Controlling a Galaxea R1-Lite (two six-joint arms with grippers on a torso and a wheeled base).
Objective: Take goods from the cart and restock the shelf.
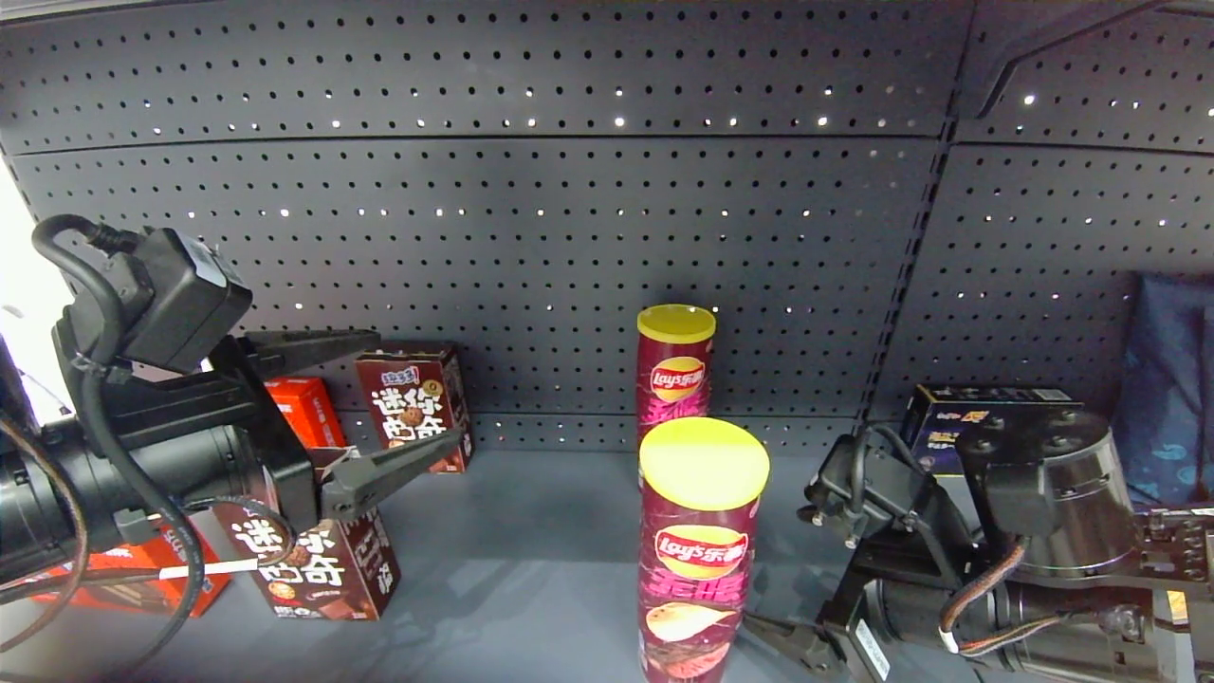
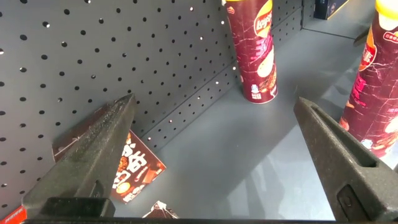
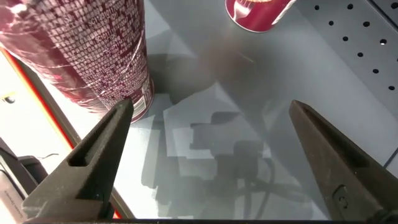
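The shelf deck (image 1: pixel 531 531) and its pegboard back (image 1: pixel 569 218) already carry a fair stock, so the restocking looks well under way.

In the head view the left gripper (image 1: pixel 422 384) hangs at 9 o'clock over the boxes. Its jaws are spread wide and nothing is between them. The right gripper (image 3: pixel 211 106) sits low at 4 o'clock, also spread and empty, just beside the front can.

That front chip can (image 1: pixel 702 550) stands upright at 6 o'clock near the deck's front edge, free of both tools. By the look of it, it has been set down and let go. The rear chip can (image 1: pixel 675 375) stands upright at its 12 o'clock against the pegboard, so the two make a row running front to back.

Toward 8 o'clock a front cookie box (image 1: pixel 332 569) stands on the deck, with a rear cookie box (image 1: pixel 408 417) at its 1 o'clock by the back panel. A red box (image 1: pixel 303 408) stands beside the rear one, and another red box (image 1: pixel 194 583) lies at the near left. A dark box (image 1: pixel 977 408) rests at 3 o'clock.

Bare deck remains between the boxes and the cans. With both tools empty, the next step is probably another trip to the cart. How much is left there cannot be judged from here.
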